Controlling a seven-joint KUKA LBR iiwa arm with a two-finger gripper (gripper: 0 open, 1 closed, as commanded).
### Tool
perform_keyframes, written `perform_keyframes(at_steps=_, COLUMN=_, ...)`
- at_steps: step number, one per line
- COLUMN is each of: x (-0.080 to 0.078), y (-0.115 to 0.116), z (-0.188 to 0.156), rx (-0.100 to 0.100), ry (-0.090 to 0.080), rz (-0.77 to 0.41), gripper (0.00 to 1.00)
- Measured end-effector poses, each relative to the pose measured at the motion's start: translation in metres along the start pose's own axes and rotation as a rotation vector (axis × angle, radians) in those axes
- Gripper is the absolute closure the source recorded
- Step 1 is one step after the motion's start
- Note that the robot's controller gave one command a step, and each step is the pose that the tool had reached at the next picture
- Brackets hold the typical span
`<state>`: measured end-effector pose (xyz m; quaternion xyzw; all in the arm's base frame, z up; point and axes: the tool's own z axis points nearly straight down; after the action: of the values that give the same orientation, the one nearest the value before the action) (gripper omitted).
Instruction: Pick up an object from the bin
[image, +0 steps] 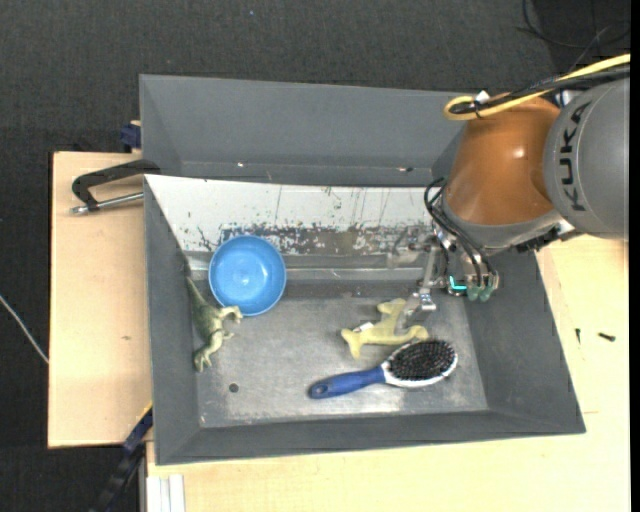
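Nearest to us, by the front wall of the bin (520, 350), lay a hairbrush (385, 375) with a blue handle and a black, round bristle head. Just behind it, and very close to the head, lay a pale yellow toy figure (385, 330) flat on the floor. The gripper (432, 288) hung low over the right back part of the floor, under the orange cover (500, 165) of the wrist, and its tip stood at the upper right end of this yellow figure. If it touched the figure, we could not tell, and we could also not tell whether the gripper was open or closed.

In our judgement the task was in its early part. Every thing lay on the floor, nothing was lifted, so the grasp and the lift were both left to do. The yellow figure was the nearest candidate.

On the left side, well apart from the gripper, a blue bowl (247, 275) stood near the back wall, and a green toy dinosaur (212, 330) lay just in front of it. These two were in nobody's way. The brush head was the one thing we thought could disturb a grasp on the figure, because it lay so close to it.
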<state>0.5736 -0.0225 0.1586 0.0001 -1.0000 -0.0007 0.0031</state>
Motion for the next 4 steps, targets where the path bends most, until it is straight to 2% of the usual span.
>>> perform_keyframes(at_steps=1, x=0.039, y=0.000, z=0.053, rx=0.001, ry=-0.019, rz=-0.064, gripper=0.00)
perform_keyframes(at_steps=2, x=0.042, y=0.001, z=0.056, rx=0.001, ry=-0.011, rz=-0.064, gripper=1.00)
perform_keyframes(at_steps=3, x=0.020, y=-0.033, z=0.016, rx=0.004, ry=-0.016, rz=-0.181, gripper=1.00)
perform_keyframes(at_steps=4, x=0.007, y=-0.068, z=0.032, rx=0.001, ry=-0.012, rz=0.095, gripper=1.00)
